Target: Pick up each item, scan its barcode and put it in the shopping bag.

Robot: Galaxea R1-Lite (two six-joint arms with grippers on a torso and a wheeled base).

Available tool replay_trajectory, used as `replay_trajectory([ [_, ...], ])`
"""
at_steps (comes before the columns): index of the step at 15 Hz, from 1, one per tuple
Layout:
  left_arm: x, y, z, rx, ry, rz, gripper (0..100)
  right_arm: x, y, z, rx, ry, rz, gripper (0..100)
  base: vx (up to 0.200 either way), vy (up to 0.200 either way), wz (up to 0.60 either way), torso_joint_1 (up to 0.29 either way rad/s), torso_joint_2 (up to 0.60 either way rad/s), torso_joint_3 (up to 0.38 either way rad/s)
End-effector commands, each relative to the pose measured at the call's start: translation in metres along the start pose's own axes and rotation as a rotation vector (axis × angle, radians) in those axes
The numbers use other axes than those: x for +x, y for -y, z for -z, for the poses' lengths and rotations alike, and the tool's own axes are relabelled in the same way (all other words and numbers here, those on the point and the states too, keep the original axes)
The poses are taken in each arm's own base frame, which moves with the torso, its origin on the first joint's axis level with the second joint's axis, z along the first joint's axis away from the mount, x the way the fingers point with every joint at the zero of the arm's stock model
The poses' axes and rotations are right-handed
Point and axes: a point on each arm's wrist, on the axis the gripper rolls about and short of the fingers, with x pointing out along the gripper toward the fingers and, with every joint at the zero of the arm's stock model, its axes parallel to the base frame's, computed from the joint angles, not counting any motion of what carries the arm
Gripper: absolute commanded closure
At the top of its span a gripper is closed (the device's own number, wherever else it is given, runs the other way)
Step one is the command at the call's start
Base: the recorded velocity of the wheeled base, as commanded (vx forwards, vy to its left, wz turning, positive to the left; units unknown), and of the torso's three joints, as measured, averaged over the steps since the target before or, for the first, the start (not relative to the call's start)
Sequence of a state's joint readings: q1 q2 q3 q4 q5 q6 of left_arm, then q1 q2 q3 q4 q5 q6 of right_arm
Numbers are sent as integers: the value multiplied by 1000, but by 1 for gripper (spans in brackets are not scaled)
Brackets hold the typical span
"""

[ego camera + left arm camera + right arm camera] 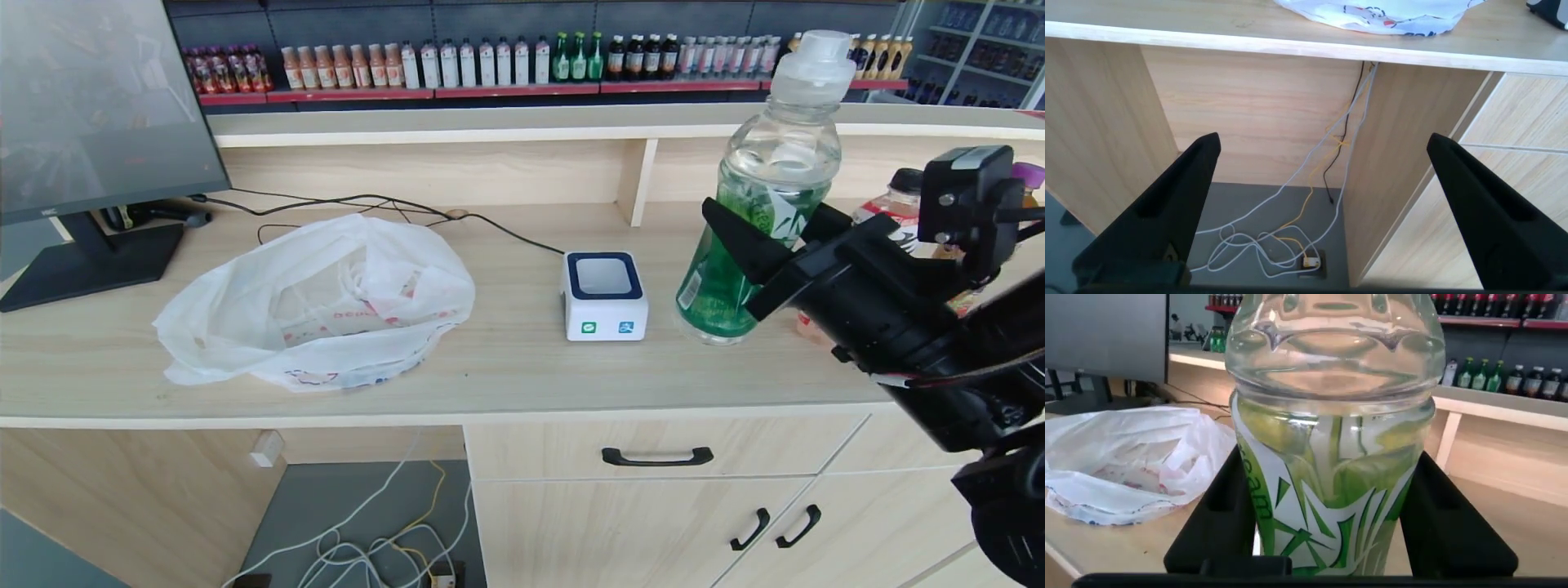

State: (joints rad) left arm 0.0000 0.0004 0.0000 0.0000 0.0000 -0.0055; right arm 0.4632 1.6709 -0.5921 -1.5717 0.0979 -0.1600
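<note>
A clear bottle (767,188) with a green label and a white cap is held in the air to the right of the white barcode scanner (604,294). My right gripper (759,261) is shut on the bottle (1331,416), with one black finger on each side of its label. The white plastic shopping bag (318,302) lies open on the counter left of the scanner, and the bag (1127,465) also appears past the bottle. My left gripper (1319,188) hangs open in front of the counter edge, nothing between its fingers, with the bag (1372,15) beyond.
A monitor (98,106) stands at the counter's far left, its cables running to the scanner. More bottles (898,204) stand behind my right arm. A raised ledge with a divider (637,180) backs the counter. Drawers (657,457) and loose cables (1282,237) lie below.
</note>
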Motion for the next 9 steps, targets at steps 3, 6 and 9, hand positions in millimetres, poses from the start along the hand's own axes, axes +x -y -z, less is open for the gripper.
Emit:
replay_trajectory([
  [3,0,0,0,-1,0,0,0,46,9,22,-153,68,-63,100,0,0,0,0,0,0],
  [6,0,0,0,-1,0,0,0,59,-3,35,-205,79,-124,100,0,0,0,0,0,0],
  [9,0,0,0,-1,0,0,0,69,1,37,-396,114,-99,100,0,0,0,0,0,0],
])
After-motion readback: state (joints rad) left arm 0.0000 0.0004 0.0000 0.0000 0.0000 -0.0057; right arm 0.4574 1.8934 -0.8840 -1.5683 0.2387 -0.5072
